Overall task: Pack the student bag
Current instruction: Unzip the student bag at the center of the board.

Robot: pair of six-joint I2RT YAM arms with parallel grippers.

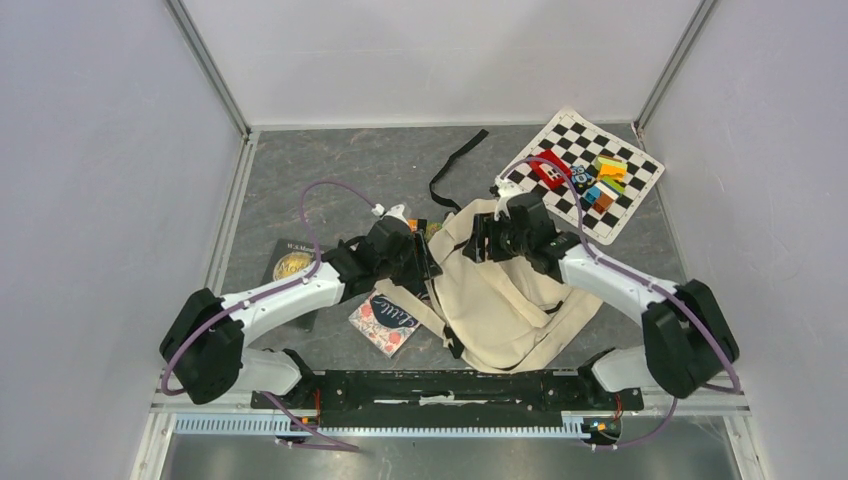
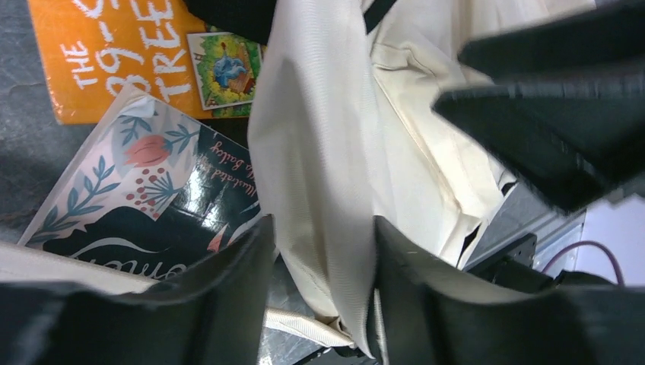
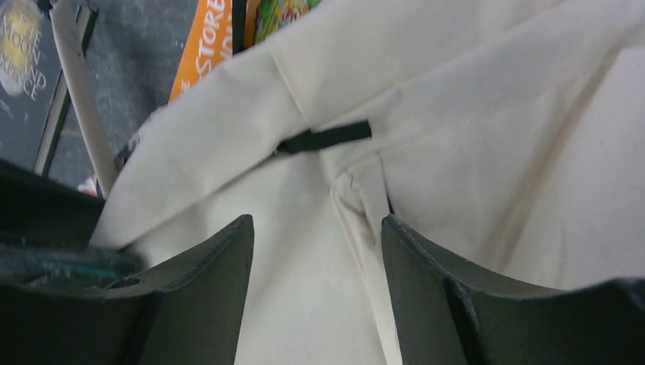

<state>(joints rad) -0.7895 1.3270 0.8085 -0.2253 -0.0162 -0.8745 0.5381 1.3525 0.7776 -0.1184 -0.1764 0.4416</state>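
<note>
Nearest, along the near edge of the bench [image 1: 330, 170], sit both arm bases, w/ the student bag [image 1: 510, 300] just beyond, at the middle and a bit toward the right edge. It's a crumpled cream canvas heap w/ black buckles and strap ends, its near end close to the base rail. Just left of the bag's near part lies a floral book [image 1: 385, 318], cover up, touching or almost touching the canvas. Further left, approx. midway to the left edge, is a dark book [image 1: 290, 265] w/ a gold disc, partly under the left arm. The left pincer [image 1: 425, 258] is at the bag's left side. In its wrist view a raised fold of canvas fills the gap and touches both fingers [image 2: 228, 289], but it's still closing on the bag. The same view shows the floral book and an orange book [image 2: 114, 53] on the bench behind that fold. The right pincer [image 1: 487, 238] is over the bag's far part, facing the left one, the two near each other. Its wrist view shows jaws apart, open, w/ flat canvas and a small black tab [image 3: 327, 137] beyond them, nothing pinched. The orange book pokes out at the bag's far left edge. Beyond the bag a black strap [image 1: 455, 165] trails toward the far edge. At the far right corner lies a chequered board [image 1: 560, 150] carrying coloured blocks [image 1: 600, 180], close to the bag.
</note>
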